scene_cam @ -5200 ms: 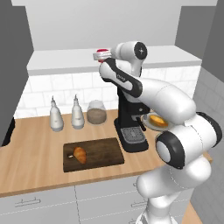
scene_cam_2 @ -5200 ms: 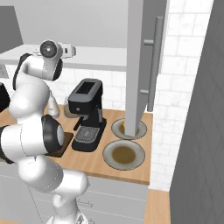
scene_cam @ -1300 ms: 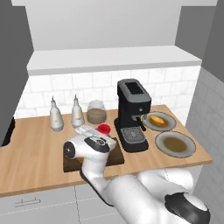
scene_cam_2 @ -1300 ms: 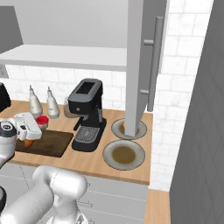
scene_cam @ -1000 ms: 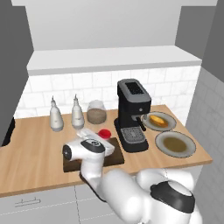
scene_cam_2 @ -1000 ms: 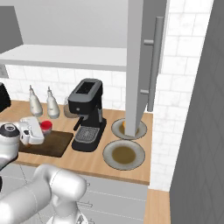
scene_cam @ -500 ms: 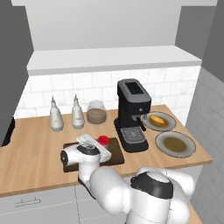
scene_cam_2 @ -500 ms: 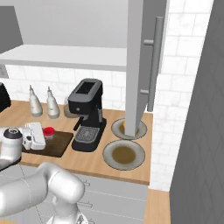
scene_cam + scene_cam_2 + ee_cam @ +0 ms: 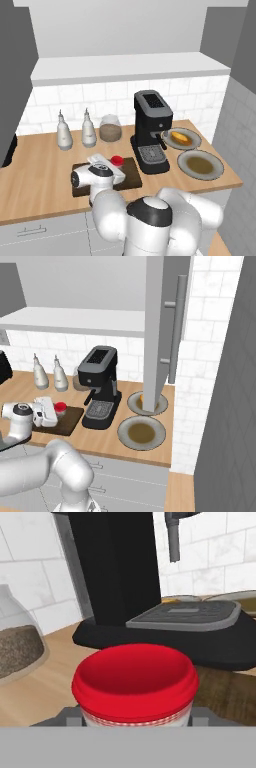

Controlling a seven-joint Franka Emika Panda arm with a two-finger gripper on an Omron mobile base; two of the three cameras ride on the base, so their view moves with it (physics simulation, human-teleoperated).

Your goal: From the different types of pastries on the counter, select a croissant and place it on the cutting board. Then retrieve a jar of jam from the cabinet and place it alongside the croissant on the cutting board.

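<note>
Gripping squat red-lidded jar of jam (image 9: 135, 684), end effector (image 9: 114, 167) over dark wooden cutting board (image 9: 131, 176)

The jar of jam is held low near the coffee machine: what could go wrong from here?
1. The jar of jam, gripped by the gripper at the cutting board's right end, may land half off its edge and tip.
2. The coffee machine stands close; the gripper could bump it.

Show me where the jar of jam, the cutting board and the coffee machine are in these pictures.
jar of jam (image 9: 135, 674), hand view, on its red lid.
cutting board (image 9: 131, 172), left base view, on its bare right end.
coffee machine (image 9: 100, 367), right base view, on its upper body.
</note>
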